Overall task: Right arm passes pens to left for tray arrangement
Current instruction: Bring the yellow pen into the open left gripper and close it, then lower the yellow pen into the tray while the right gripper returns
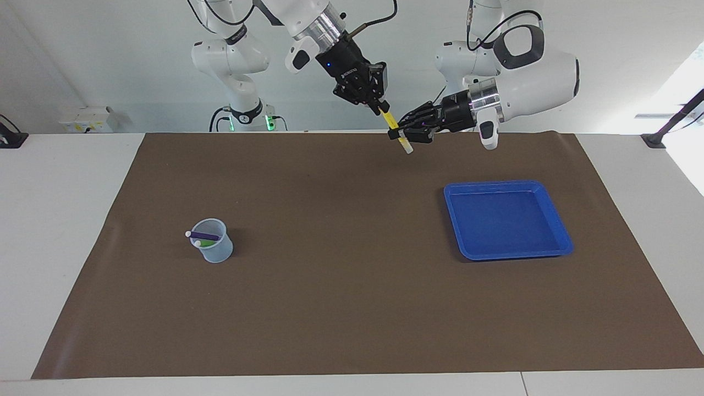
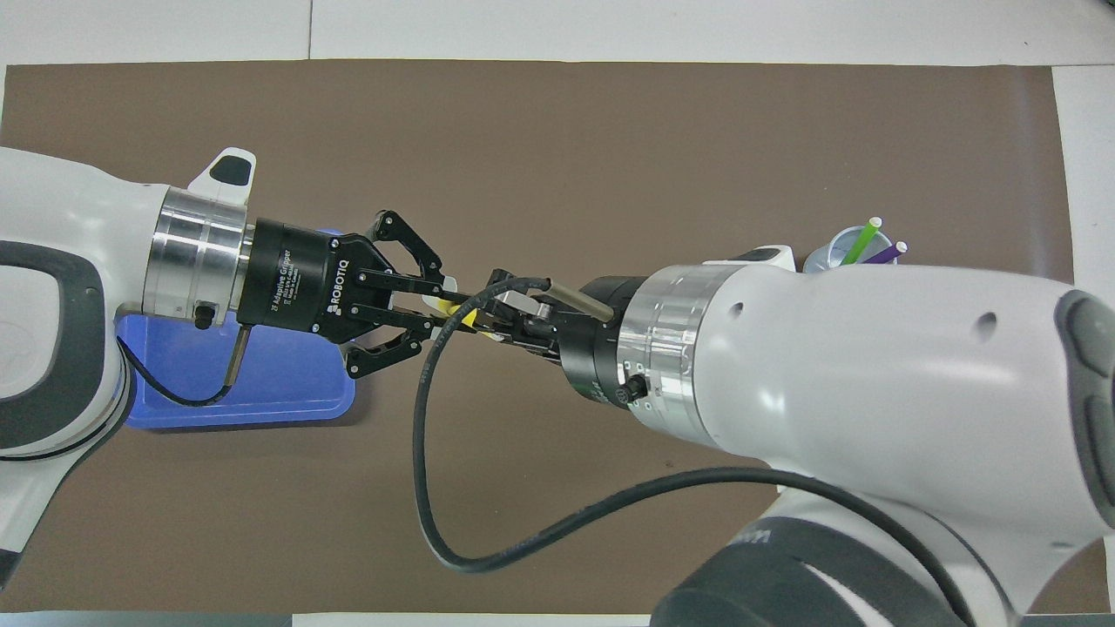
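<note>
1. Pens first: the yellow pen [image 1: 393, 125] hangs in the air above the brown mat [image 1: 352, 308], over its middle, slanting with its pale tip down.
2. My right gripper [image 1: 380, 108] pinches its upper end; my left gripper [image 1: 404, 133] is clenched on its lower part, just above the tip.
3. I judge both grips overlap so the pen cannot drop during the handover; the right fingers should let go next.
4. My left arm comes in sideways, which should suit carrying the pen to the blue tray [image 1: 560, 234], lying bare toward the left arm's end.
5. Thin, bright yellow, marker-like, it is shorter than the tray's side.
6. The green pen [image 2: 862, 239] and purple pen [image 2: 883, 254] wait leaning in the translucent cup [image 1: 212, 241], toward the right arm's end.
</note>
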You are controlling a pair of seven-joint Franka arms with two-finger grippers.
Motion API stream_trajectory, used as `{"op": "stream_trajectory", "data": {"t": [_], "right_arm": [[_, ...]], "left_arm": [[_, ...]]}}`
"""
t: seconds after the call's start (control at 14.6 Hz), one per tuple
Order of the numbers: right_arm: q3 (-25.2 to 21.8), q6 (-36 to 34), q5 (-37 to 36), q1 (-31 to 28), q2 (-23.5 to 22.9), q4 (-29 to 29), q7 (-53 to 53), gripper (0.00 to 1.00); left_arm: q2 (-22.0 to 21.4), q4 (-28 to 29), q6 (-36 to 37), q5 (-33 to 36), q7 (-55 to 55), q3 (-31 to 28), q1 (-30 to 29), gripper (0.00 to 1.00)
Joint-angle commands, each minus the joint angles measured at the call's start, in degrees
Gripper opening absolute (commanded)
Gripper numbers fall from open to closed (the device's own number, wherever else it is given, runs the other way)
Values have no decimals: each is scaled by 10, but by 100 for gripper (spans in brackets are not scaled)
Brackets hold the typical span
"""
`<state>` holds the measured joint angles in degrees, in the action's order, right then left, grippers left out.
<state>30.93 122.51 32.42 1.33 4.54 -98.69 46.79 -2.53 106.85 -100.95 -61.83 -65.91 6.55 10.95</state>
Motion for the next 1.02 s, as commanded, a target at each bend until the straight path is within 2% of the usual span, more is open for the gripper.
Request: {"op": "stream_trajectory", "data": {"t": [0.0, 0.27, 0.48, 0.68, 0.96], "right_arm": [[5, -6, -19, -4, -7, 7, 1, 100], [-9, -11, -64, -9, -6, -6, -29, 100], [-60, -45, -81, -10, -1, -19, -100, 100], [-120, -103, -116, -10, 3, -23, -234, 100], [-187, -114, -207, -10, 13, -65, -347, 100]], "left_arm": [[-20, 20, 4, -11, 7, -5, 0, 0], [-20, 20, 1, -10, 8, -6, -1, 0], [-20, 23, 4, 1, 67, -7, -11, 0], [-20, 24, 8, 71, 163, -7, -19, 0], [-13, 19, 1, 219, 285, -8, -27, 0]]}}
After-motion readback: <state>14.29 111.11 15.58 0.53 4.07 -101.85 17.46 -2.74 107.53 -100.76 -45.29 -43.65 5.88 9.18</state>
